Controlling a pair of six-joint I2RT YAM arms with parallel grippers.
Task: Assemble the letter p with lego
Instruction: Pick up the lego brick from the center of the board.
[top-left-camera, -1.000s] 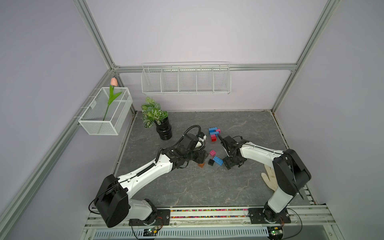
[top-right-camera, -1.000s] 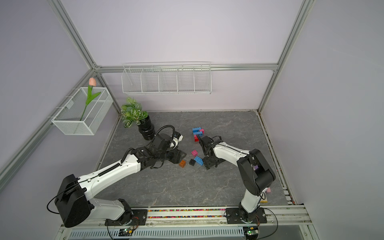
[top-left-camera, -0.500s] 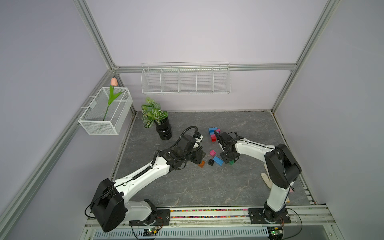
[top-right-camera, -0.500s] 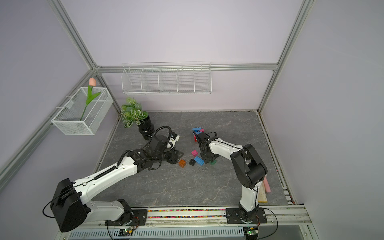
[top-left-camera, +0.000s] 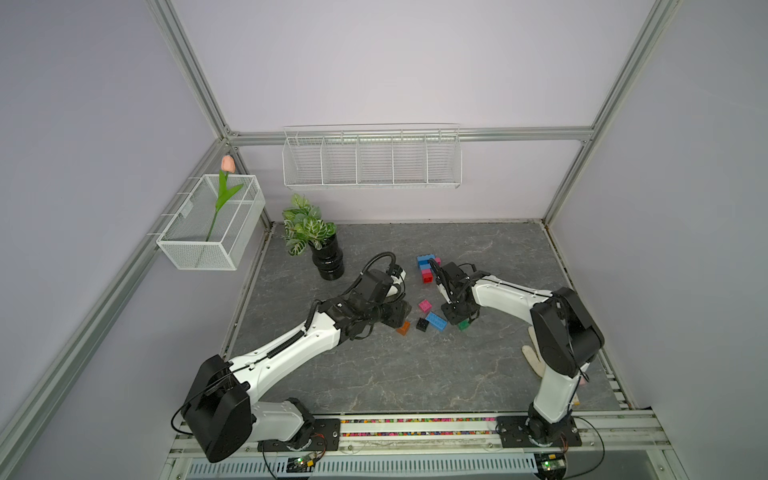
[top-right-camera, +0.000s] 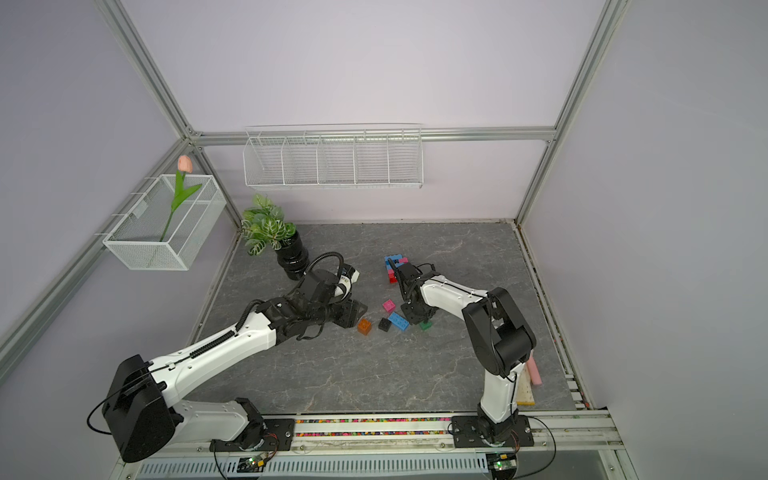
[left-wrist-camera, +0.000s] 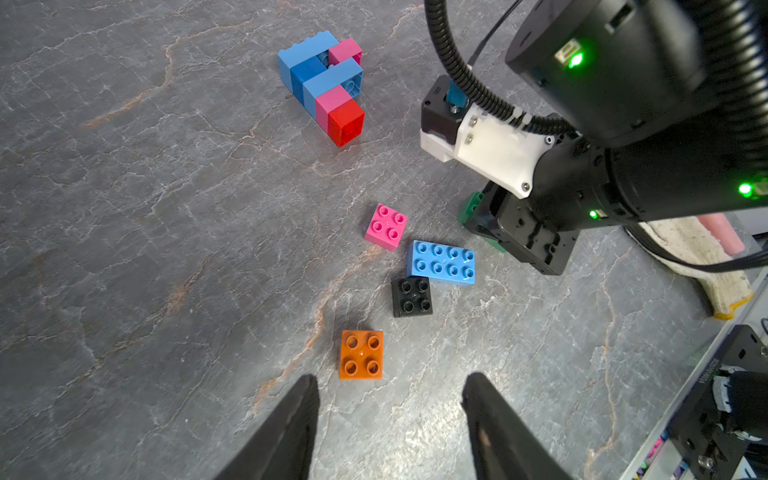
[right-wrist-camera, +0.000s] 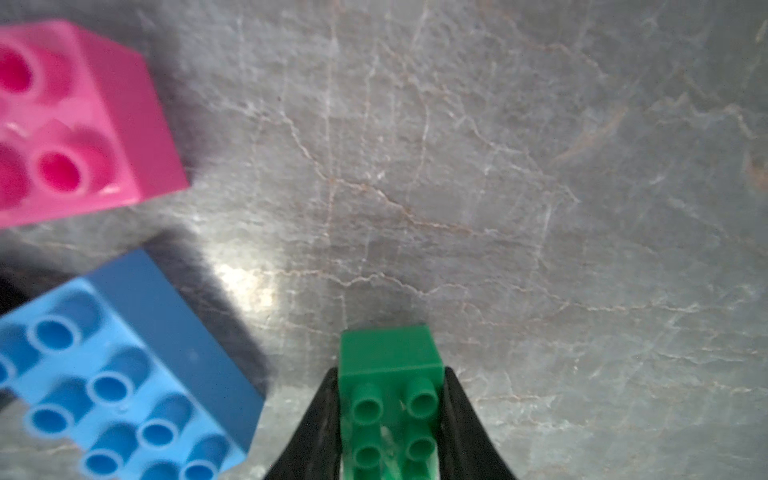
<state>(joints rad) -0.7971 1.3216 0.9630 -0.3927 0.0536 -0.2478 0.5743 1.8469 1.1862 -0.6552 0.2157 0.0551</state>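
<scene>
Clamping a glossy, oblong, eight-studded green brick (right-wrist-camera: 390, 353) is the right pincer (right-wrist-camera: 390, 378).

The left arm (top-left-camera: 291, 345) is stretched low from its base at 7 o'clock of the counter (top-left-camera: 415, 374) toward 1 o'clock. Its wrist is bent so that the left jaws are pointed toward 3 o'clock, some way above the counter. These jaws are set apart, with nothing between the fingers (left-wrist-camera: 286, 432).

The right arm (top-left-camera: 511, 297) is raised from its base at 5 o'clock, folded at the elbow and reached toward 10 o'clock, with the wrist turned downward. The right jaws are closed on a green brick (right-wrist-camera: 390, 399), which is pinched at its sides between both fingers (right-wrist-camera: 320, 424).
</scene>
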